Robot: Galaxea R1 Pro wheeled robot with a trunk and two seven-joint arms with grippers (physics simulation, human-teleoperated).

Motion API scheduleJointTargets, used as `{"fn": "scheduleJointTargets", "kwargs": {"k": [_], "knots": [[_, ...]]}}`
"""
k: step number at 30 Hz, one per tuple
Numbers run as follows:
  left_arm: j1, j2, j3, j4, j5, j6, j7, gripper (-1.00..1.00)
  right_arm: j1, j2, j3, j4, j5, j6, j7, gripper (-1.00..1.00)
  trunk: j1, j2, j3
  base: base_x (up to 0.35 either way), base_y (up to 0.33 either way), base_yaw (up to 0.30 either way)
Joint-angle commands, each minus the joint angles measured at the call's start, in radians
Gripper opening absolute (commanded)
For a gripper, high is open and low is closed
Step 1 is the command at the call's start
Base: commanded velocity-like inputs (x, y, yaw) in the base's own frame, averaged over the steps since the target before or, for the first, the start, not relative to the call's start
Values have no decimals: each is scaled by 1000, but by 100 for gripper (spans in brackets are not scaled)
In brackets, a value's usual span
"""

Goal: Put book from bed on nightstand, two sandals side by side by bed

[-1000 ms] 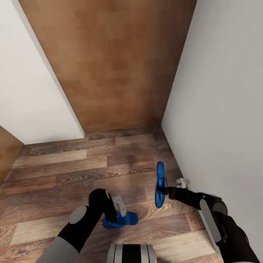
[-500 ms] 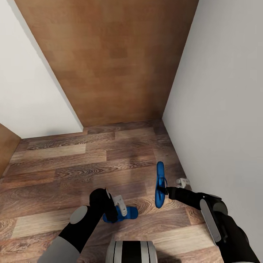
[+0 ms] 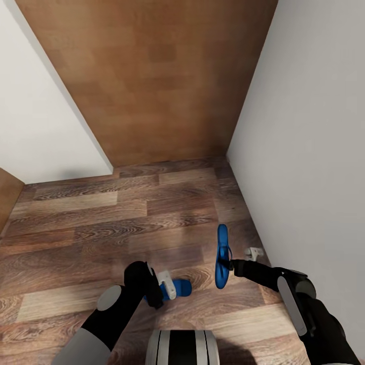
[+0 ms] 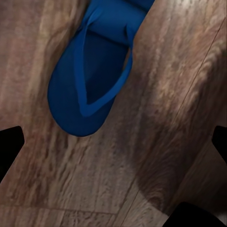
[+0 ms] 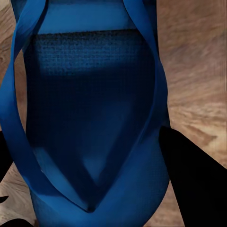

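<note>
Two bright blue sandals show. One sandal (image 3: 222,253) hangs on edge, off the floor, and my right gripper (image 3: 234,263) is shut on it; the right wrist view has its strap and sole (image 5: 90,118) close up between the dark fingers (image 5: 189,179). The other sandal (image 3: 180,289) lies flat on the wood floor, partly under my left gripper (image 3: 161,290). That gripper is open, and its sandal (image 4: 94,80) lies apart from the widely spread fingertips (image 4: 9,146). The bed, book and nightstand are out of view.
A white wall (image 3: 304,126) runs close along my right side, near the right arm. A brown wooden panel (image 3: 157,81) stands ahead, and another white wall (image 3: 45,132) is at the left. Wood-plank floor (image 3: 126,218) stretches in front.
The whole view has shifted: floor and walls slid up the picture, and the sandal on the floor went with them, further under my left gripper. The right gripper's sandal kept its place.
</note>
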Motion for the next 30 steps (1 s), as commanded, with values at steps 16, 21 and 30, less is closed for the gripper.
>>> {"fn": "scheduleJointTargets", "kwargs": {"k": [16, 21, 30], "knots": [[-1, 8, 3, -30, -158, 8, -11, 100, -1, 0, -1, -1, -4, 7, 2, -100, 2, -2, -24, 0, 0, 0], [-2, 7, 3, -79, -189, 6, -120, 100, -1, 0, -1, -1, -3, 6, 2, -100, 2, -2, -24, 0, 0, 0], [-24, -35, 0, -87, -346, 3, -294, 100, -1, 0, -1, -1, -3, 7, 2, -100, 2, -2, -24, 0, 0, 0]]}}
